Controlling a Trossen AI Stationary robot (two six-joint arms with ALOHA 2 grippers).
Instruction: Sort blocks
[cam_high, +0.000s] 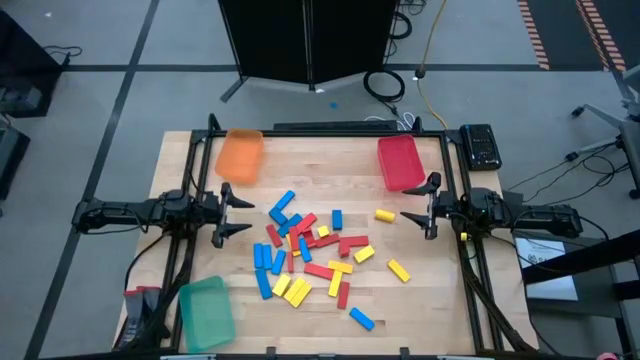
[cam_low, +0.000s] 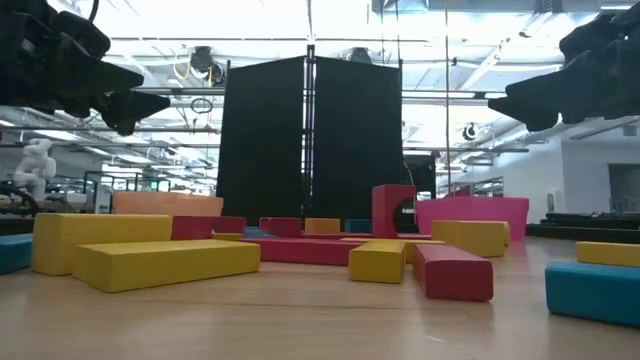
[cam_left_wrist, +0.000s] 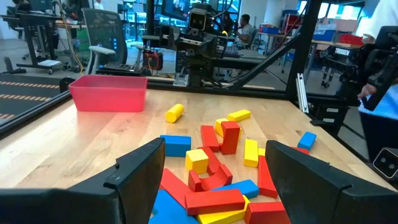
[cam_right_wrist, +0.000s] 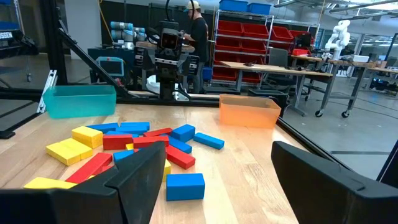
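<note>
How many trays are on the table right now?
3: orange tray at the far left corner, red tray at the far right, green tray at the near left. None looks hidden.

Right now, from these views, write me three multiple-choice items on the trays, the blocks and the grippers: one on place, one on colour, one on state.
1. Where does the green tray sit in the high view?
A. near corner on the left arm's side
B. far corner on the right arm's side
C. middle of the table

2. What colour is the lone block lying just before the right gripper?
A. blue
B. yellow
C. red

3. How do the two grippers stand?
A. both shut on blocks
B. left shut, right open
C. both open, holding nothing

Key: 1 A, since the green tray lies at the picture's lower left, below the left gripper. 2 B, since that block is yellow, apart from the pile of blocks. 3 C, since both wrist views show spread fingers with nothing between them.
</note>
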